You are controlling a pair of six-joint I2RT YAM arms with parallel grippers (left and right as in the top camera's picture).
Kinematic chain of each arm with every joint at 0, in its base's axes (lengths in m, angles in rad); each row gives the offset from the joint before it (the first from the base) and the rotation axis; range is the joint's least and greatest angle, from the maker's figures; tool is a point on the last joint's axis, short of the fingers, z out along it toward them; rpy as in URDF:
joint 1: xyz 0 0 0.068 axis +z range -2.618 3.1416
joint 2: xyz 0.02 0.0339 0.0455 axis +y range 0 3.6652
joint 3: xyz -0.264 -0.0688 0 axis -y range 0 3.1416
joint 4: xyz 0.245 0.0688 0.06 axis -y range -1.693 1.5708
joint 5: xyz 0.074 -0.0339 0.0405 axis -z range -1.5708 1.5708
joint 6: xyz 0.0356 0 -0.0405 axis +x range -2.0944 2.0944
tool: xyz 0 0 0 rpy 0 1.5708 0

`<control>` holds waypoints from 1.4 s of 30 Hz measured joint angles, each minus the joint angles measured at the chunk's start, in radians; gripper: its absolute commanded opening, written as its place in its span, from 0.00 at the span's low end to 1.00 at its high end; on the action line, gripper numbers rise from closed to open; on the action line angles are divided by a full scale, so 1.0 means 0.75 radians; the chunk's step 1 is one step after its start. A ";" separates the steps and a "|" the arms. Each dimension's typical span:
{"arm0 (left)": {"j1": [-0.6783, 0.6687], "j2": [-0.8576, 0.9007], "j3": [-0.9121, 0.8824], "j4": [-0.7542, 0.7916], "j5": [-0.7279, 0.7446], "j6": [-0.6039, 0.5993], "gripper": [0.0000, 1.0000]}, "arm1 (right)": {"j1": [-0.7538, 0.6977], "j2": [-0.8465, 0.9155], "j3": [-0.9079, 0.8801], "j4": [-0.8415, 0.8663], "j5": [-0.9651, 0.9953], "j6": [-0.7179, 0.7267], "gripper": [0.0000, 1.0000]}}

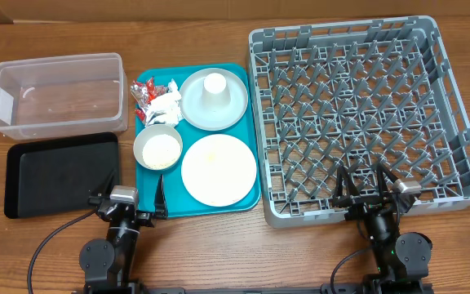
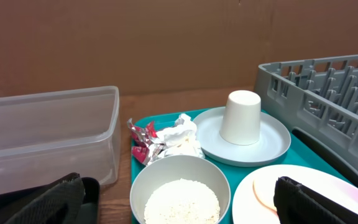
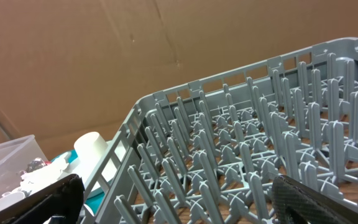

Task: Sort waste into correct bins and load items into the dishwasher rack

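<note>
Red-and-silver crumpled wrappers [image 1: 145,91] on teal plastic tray [image 1: 147,181] | likely light, soft, slippery | pinch bunched middle | left end effector [image 1: 133,208] apart, empty | right end effector [image 1: 364,192] apart, empty

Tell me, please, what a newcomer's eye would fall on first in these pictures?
The large grey dishwasher rack dominates the right side of the view, empty. Left of it, a teal tray is crowded: an upturned white cup on a grey-green plate, a white plate, a bowl of white grains, and red-and-silver wrappers beside a crumpled napkin. The left claw and right claw stand open at the table's near edge.
</note>
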 measured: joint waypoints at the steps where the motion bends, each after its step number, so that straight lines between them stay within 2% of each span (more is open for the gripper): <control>1: 0.000 0.001 0.000 0.000 0.000 0.000 1.00 | 0.000 0.000 0.000 -0.001 -0.001 0.000 1.00; 26: 0.000 0.000 0.000 0.001 0.001 -0.001 1.00 | 0.000 0.000 0.000 0.001 -0.005 0.000 1.00; 31: 0.000 0.001 0.000 0.042 0.013 -0.075 1.00 | 0.000 -0.001 0.000 0.070 -0.053 0.000 1.00; 34: 0.000 0.001 0.009 0.086 0.104 -0.114 1.00 | 0.000 -0.001 0.009 0.061 -0.131 0.000 1.00; 37: 0.000 0.002 0.086 -0.003 0.159 -0.154 1.00 | 0.000 0.008 0.099 -0.056 -0.179 0.000 1.00; 42: 0.000 0.077 0.436 -0.309 0.080 -0.185 1.00 | 0.000 0.165 0.488 -0.453 -0.214 -0.044 1.00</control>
